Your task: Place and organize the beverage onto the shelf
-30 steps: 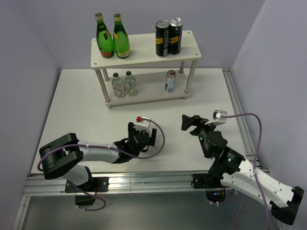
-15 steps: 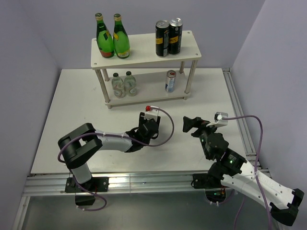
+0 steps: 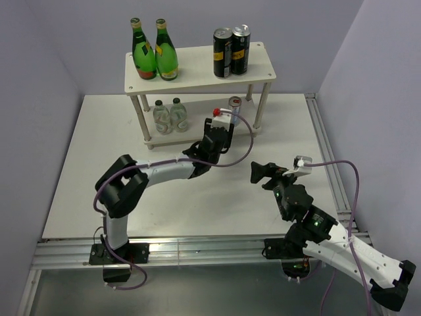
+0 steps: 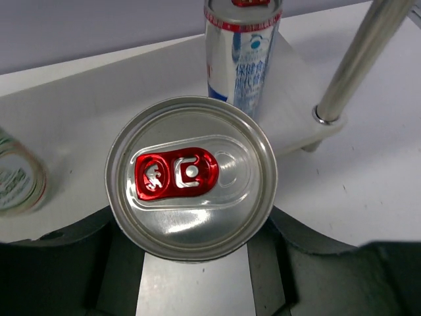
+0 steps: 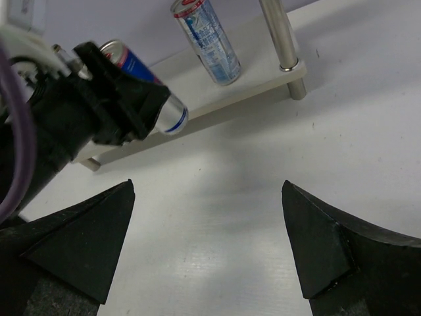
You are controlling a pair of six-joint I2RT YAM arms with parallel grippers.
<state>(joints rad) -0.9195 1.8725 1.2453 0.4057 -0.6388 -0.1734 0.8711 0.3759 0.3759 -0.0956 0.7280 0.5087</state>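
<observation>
Nearest the lens, at the lower right of the overhead view, the right gripper (image 3: 260,172) hangs over the white table (image 3: 99,164) with its jaws spread wide and nothing between them. Its own wrist camera shows two black fingertips (image 5: 99,230) framing the tabletop.

Further in, at the centre of the overhead frame, the left arm stretches out long toward the shelf (image 3: 194,67). The left gripper (image 3: 217,136) is clamped on a slim silver can (image 4: 191,174), whose lid and red pull tab fill the middle of the left wrist view, with grey fingers (image 4: 66,257) pressing in from either side. From the right wrist, at the upper left of that frame, the same can shows a blue and silver side and sits at a slant in the black gripper. Its lower end lines up with the near edge of the shelf's lower board (image 3: 204,126); whether it touches that board cannot be told.

Just beyond the held can, a matching can (image 4: 240,52) stands upright on the lower board, close to the front right leg (image 4: 358,59). Toward the left end of the same board, a pair of squat clear bottles (image 3: 162,118) stands side by side.

Farthest back, on the top board, two black cans (image 3: 222,54) stand together at the upper right. Two tall green glass bottles (image 3: 143,52) with yellow labels stand at the upper left.
</observation>
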